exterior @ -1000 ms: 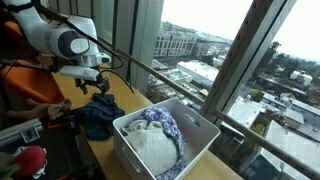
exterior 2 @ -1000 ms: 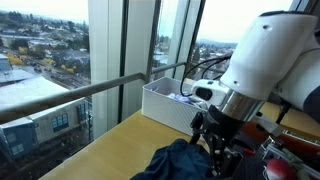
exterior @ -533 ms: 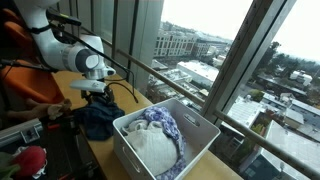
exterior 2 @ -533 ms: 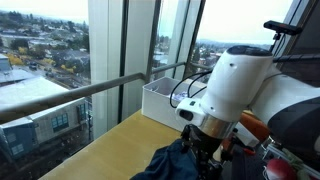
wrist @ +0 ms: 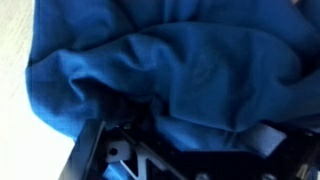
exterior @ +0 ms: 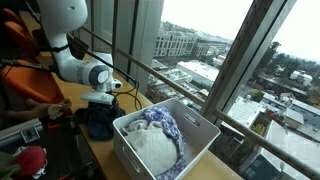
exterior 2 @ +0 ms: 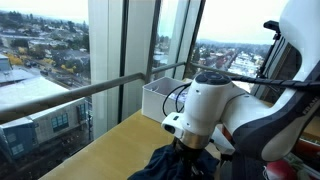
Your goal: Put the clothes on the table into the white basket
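Observation:
A dark blue cloth [exterior: 96, 124] lies crumpled on the wooden table [exterior: 128, 104], just beside the white basket [exterior: 203, 127]. The basket holds white and purple patterned clothes [exterior: 156, 133]. My gripper [exterior: 101, 107] is down on top of the blue cloth. In the wrist view the cloth [wrist: 180, 65] fills the picture and my gripper [wrist: 185, 142] presses into it, its fingers set wide apart with folds of cloth between them. In an exterior view the arm hides the gripper [exterior 2: 192, 158] over the cloth [exterior 2: 162, 166], with the basket [exterior 2: 162, 98] behind.
A window wall with a metal rail [exterior: 170, 75] runs along the table's far side. A red object [exterior: 30, 158] and cables lie at the near edge. An orange seat [exterior: 14, 42] stands behind the arm.
The arm has come down from above the table onto the blue cloth. The gripper, which hung clear of the cloth, is now sunk into it.

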